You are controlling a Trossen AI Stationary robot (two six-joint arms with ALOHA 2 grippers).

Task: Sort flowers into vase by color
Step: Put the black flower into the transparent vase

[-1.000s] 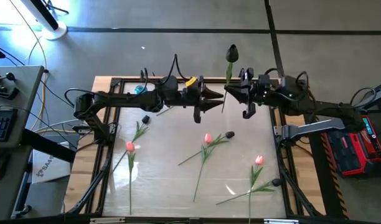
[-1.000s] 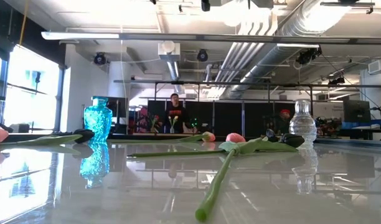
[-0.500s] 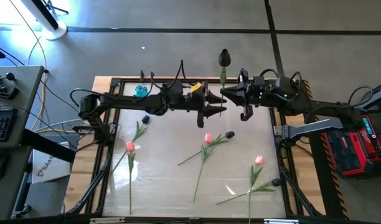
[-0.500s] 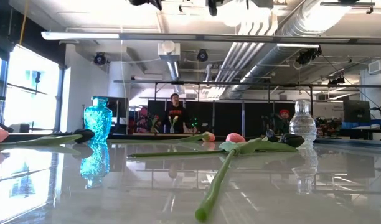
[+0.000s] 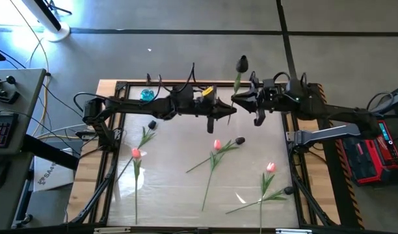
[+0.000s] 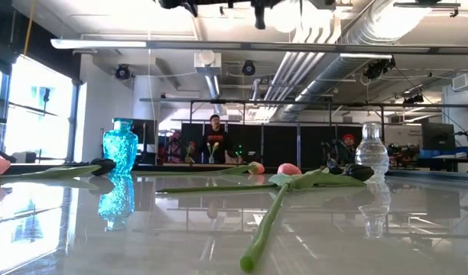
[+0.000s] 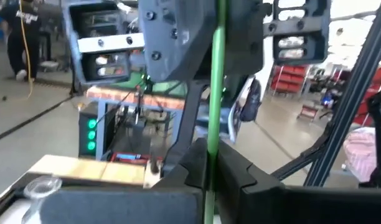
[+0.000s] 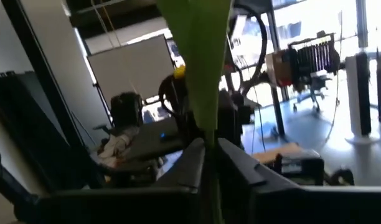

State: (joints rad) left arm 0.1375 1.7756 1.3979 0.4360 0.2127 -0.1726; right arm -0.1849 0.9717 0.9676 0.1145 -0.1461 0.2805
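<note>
A dark tulip, head up and green stem upright, is held in the air over the table's far middle between both arms. My left gripper comes from the left and is shut on the stem. My right gripper comes from the right and is closed on the same stem just beside it. A blue vase stands at the far left, and a clear vase at the far right. My left gripper pinches the tulip's stem between its two fingers. The fingers lie level, come from the table's left and cross the stem. The stem stands upright, lifted clear of the table. My right gripper has the stem pinched between its two fingers, just under a broad green leaf. Its fingers lie about level, come from the table's right and cross the stem.
Loose tulips lie on the glossy tabletop: pink ones and dark ones. A black frame borders the table. A person stands far behind it.
My left gripper has moved a little toward the right gripper and shut on the stem, after standing open. My right gripper has rolled, and the tulip's head has swayed left and back while the flower stays in the air.
</note>
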